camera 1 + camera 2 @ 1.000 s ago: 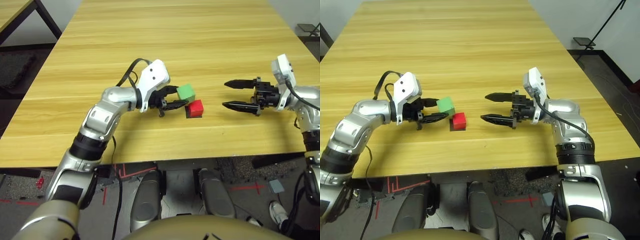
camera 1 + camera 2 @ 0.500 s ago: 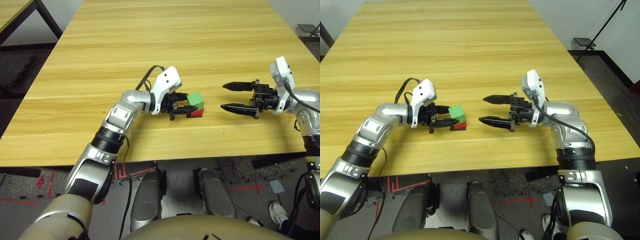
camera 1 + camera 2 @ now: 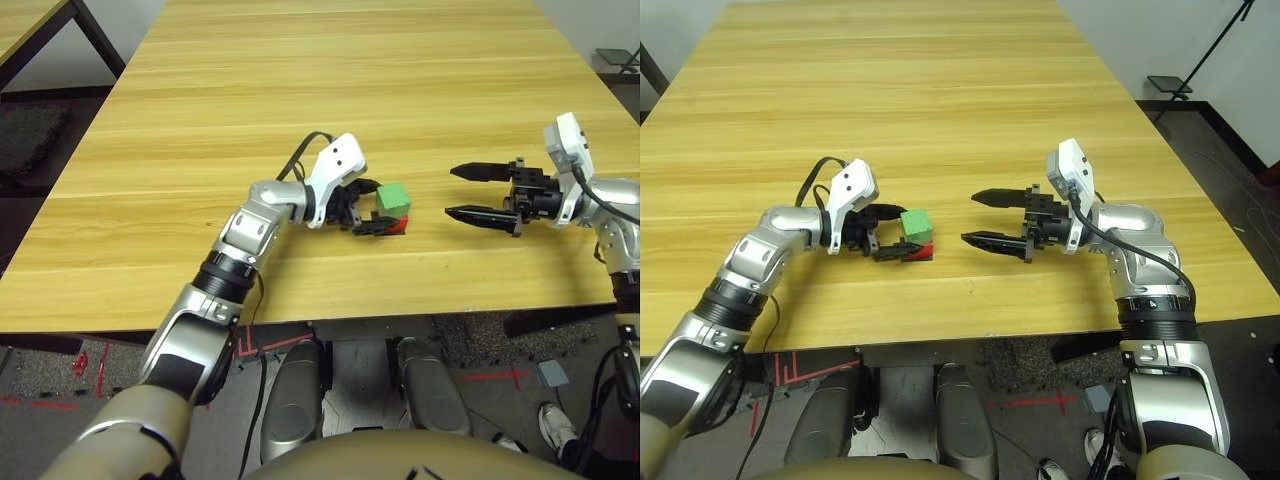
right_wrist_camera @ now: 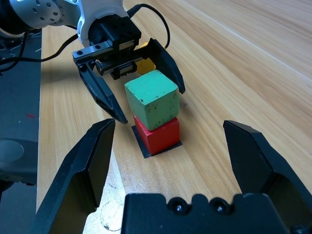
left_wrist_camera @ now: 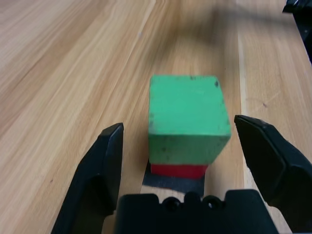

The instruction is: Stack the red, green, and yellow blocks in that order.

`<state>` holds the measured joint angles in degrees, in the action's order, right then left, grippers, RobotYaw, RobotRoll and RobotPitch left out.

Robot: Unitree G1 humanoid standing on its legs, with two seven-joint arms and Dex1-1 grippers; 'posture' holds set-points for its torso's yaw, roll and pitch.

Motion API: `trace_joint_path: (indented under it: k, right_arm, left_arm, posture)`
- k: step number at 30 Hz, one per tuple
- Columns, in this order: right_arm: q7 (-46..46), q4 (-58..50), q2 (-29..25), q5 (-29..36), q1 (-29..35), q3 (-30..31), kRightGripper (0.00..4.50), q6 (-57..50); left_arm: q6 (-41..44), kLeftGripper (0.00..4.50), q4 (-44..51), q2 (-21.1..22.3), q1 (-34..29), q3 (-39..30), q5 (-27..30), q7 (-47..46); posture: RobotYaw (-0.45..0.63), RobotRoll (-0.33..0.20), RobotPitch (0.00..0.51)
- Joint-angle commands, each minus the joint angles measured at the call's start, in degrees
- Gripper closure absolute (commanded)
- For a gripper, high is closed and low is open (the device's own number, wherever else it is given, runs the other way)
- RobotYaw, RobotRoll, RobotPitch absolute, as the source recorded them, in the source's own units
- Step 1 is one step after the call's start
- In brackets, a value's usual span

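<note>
Right wrist view gives us the desk (image 4: 253, 53), then our left end effector (image 4: 141, 80) spread around the green block (image 4: 151, 98) sitting on red (image 4: 158, 136); yellow (image 4: 145, 66) lies behind. Our right end effector (image 3: 460, 192) hangs spread, empty.

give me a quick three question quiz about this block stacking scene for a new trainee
1. True or false: the green block sits on the red block.
2. Which tool has its fingers either side of the stack? A) left B) right
3. Fill in: a ____ block shows behind the left tool.

Key: 1 true, and the green one sits slightly askew. 2 A; the right tool hangs open, apart. 3 yellow.
</note>
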<state>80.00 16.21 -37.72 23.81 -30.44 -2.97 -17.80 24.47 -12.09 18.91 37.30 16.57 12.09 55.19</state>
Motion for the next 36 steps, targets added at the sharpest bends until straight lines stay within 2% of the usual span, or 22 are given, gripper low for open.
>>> trace_joint_path:
  k: [1, 6, 11, 20, 29, 36]
  right_arm:
    - [0.17, 0.77, -0.17, 0.45, 0.01, -0.09, 0.00, 0.56]
    - [0.56, 2.03, 0.32, 0.22, -1.31, 0.44, 0.00, 0.83]
    - [1.13, 4.20, 0.72, -0.29, -2.83, 0.94, 0.00, 1.90]
    - [1.62, 7.18, 1.89, -0.84, -5.36, 1.76, 0.00, 3.11]
    - [1.40, 6.96, 1.34, -0.63, -5.47, 1.65, 0.00, 2.89]
    - [0.80, 6.60, 1.44, -0.45, -5.37, 1.47, 0.00, 2.70]
  left_arm:
    - [2.30, 0.04, 4.22, 1.52, -1.70, -2.10, 0.82, -0.84]
    - [4.71, 0.04, 11.13, 7.83, -5.21, -6.14, 1.19, -1.18]
    - [5.18, 0.04, 13.21, 11.08, -8.03, -10.86, 1.23, -4.55]
    - [1.82, 0.04, 7.12, 10.37, -8.77, -13.26, -1.96, -12.18]
    - [1.26, 0.04, 5.47, 11.23, -11.03, -9.95, -2.55, -7.86]
    - [0.37, 0.04, 3.93, 11.30, -11.24, -9.86, -3.35, -7.72]
  posture:
    - [0.16, -0.108, 0.127]
    - [0.19, -0.110, 0.124]
    - [0.21, -0.112, 0.123]
    - [0.22, -0.122, 0.117]
    - [0.20, -0.126, 0.108]
    - [0.20, -0.126, 0.108]
